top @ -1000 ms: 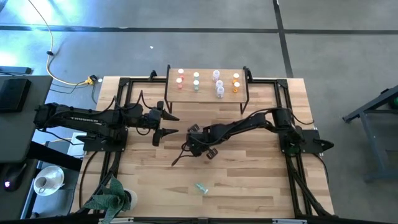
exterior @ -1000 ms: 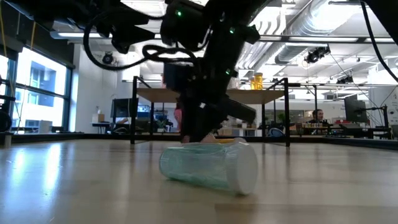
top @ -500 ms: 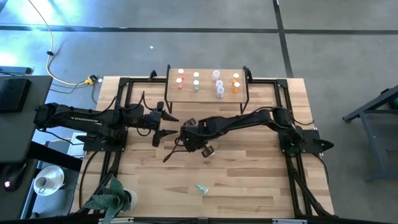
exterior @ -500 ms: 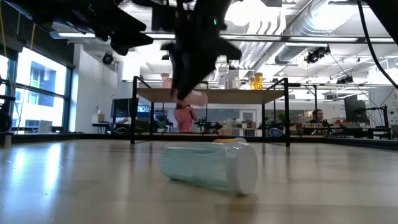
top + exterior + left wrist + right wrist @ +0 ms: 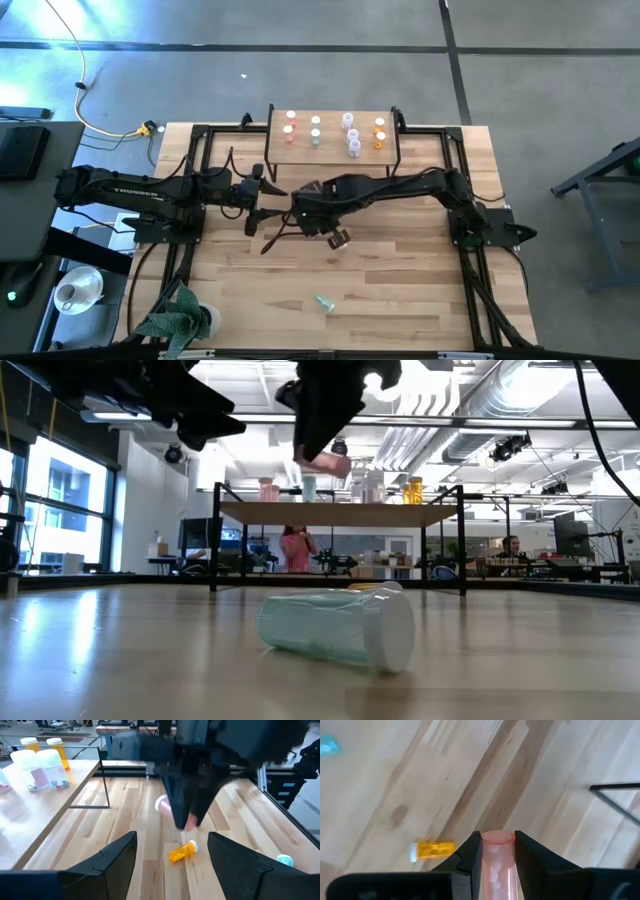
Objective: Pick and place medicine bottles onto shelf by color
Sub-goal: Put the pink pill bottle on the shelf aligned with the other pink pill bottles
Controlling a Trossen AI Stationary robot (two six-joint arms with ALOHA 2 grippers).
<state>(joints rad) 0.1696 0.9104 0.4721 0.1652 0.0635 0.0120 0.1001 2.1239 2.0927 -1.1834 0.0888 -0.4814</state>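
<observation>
My right gripper (image 5: 303, 203) is over the table's middle, shut on a red-pink bottle (image 5: 497, 855). The bottle also shows high in the low view (image 5: 323, 459). My left gripper (image 5: 268, 197) is open and empty just to its left. A pale green bottle (image 5: 323, 301) lies on its side near the front edge, large in the low view (image 5: 335, 628). An orange bottle (image 5: 182, 852) lies on its side on the table under my right gripper. The shelf (image 5: 333, 150) stands at the far edge, with pink, green, white and orange bottles upright on it. My right gripper pinches the pink bottle's body (image 5: 497, 851) between its two fingers (image 5: 470, 852). The bottle lies across the fingers, its closed bottom end (image 5: 497, 837) showing at their tips. The fingers come from above. The bottle is lifted clear of the table, white cap (image 5: 161, 804) to one side.
Black frame rails (image 5: 190, 180) run along the table's left and right sides by the arm bases. A potted plant (image 5: 180, 318) stands at the front left corner. Bare wood lies between the green bottle and the shelf.
My right gripper has risen from the tabletop with the pink bottle, almost straight up. The bottle, down near the table a second ago, now hangs above shelf height in the low view.
</observation>
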